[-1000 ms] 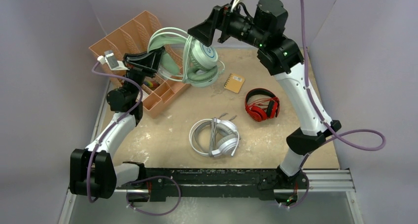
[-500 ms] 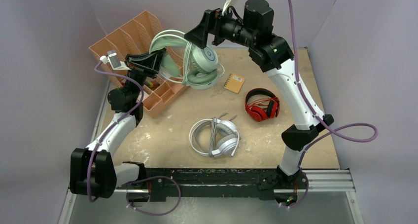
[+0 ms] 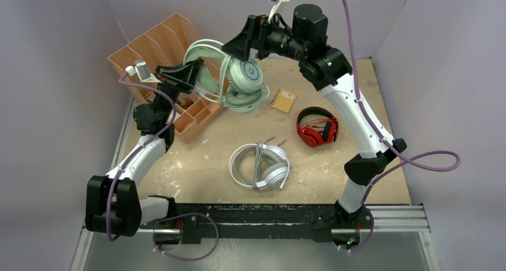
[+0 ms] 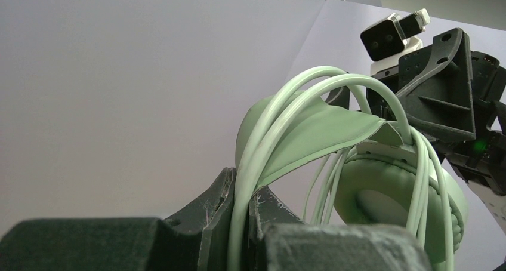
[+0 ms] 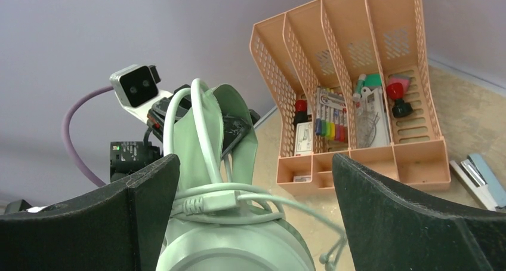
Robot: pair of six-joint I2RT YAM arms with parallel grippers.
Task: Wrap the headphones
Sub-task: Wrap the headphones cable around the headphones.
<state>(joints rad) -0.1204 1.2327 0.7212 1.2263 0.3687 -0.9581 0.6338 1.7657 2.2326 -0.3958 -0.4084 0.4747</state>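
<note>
The mint-green headphones [image 3: 243, 80] hang in the air at the back of the table, cord looped over the headband. My left gripper [image 3: 192, 75] is shut on the headband's thin wires, which run between its jaws in the left wrist view [image 4: 246, 193]. My right gripper [image 3: 237, 44] is open, its fingers wide either side of the ear cup [image 5: 233, 247] and the cord plug [image 5: 206, 202], gripping nothing. The white headphones [image 3: 261, 165] with a wrapped grey cord lie at centre front. The red and black headphones [image 3: 316, 128] lie to their right.
An orange desk organizer [image 3: 156, 51] with pens and small items stands at the back left, just behind my left gripper. A small yellow notebook [image 3: 283, 99] lies near the mint headphones. A stapler [image 5: 480, 172] lies by the organizer.
My right gripper has moved left and slightly down over the mint ear cup. The left gripper has shifted a little right and down with the headband.
</note>
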